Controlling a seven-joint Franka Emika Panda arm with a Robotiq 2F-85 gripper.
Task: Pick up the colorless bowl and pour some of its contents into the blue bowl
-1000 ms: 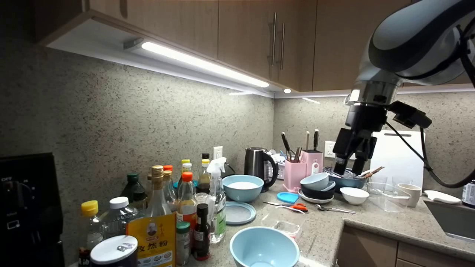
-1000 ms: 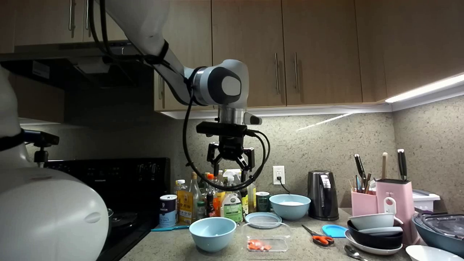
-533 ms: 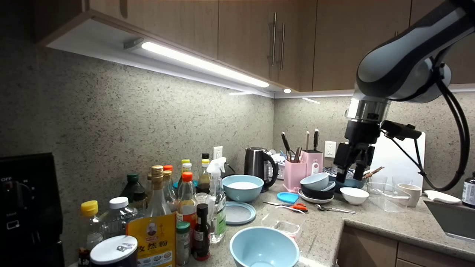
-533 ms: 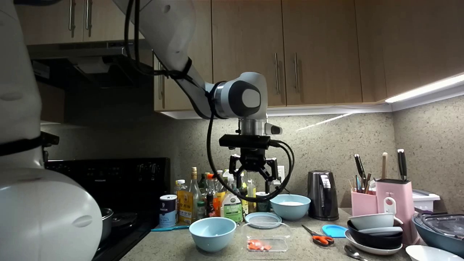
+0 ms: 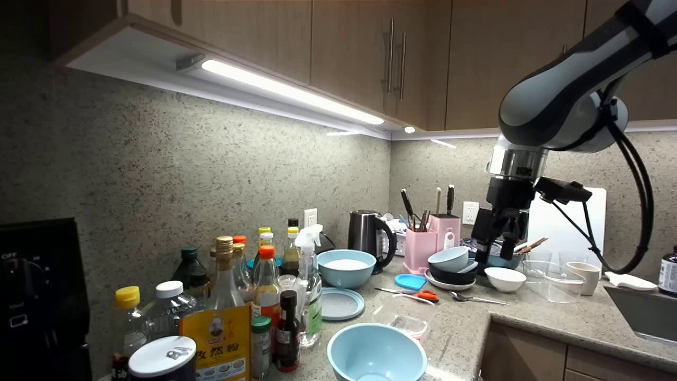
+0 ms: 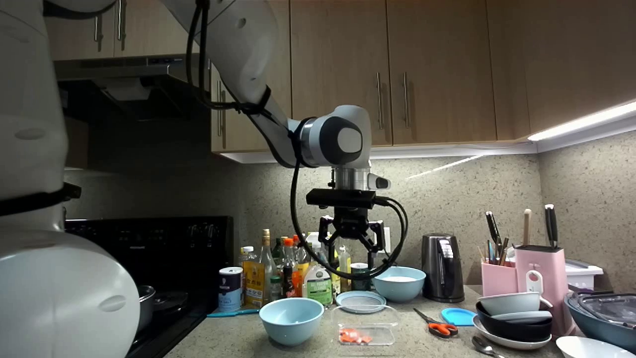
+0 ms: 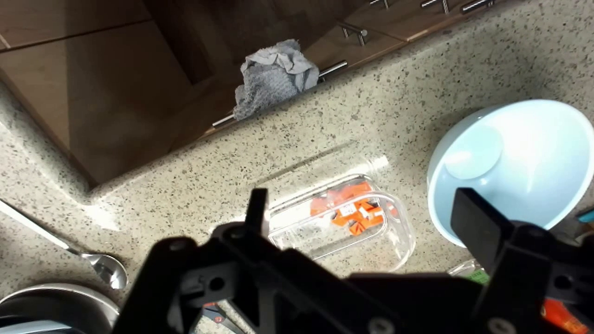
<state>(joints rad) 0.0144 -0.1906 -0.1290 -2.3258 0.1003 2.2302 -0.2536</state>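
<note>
The colorless bowl is a clear, box-shaped container [image 6: 380,335] on the counter with orange-red bits at one end. It also shows in the wrist view [image 7: 320,241] and, faintly, in an exterior view [image 5: 404,317]. The blue bowl [image 6: 291,323] stands beside it, upright, with nothing seen inside; it also shows in the wrist view [image 7: 524,185] and in an exterior view [image 5: 376,352]. My gripper [image 6: 351,257] is open and empty, pointing down, well above the counter. In the wrist view the container lies between the open fingertips [image 7: 362,199], below them.
Bottles and a spray bottle [image 6: 318,283] stand along the wall. Behind are a lid [image 6: 361,302], another blue bowl with white contents [image 6: 398,283] and a kettle [image 6: 442,268]. Scissors [image 6: 441,328], a spoon [image 6: 484,345] and stacked bowls [image 6: 514,318] lie to one side. Cabinets hang above.
The arm has moved across, to the right in an exterior view, and the gripper has come down lower. The jaws stay open. The container and the blue bowl have not moved.
</note>
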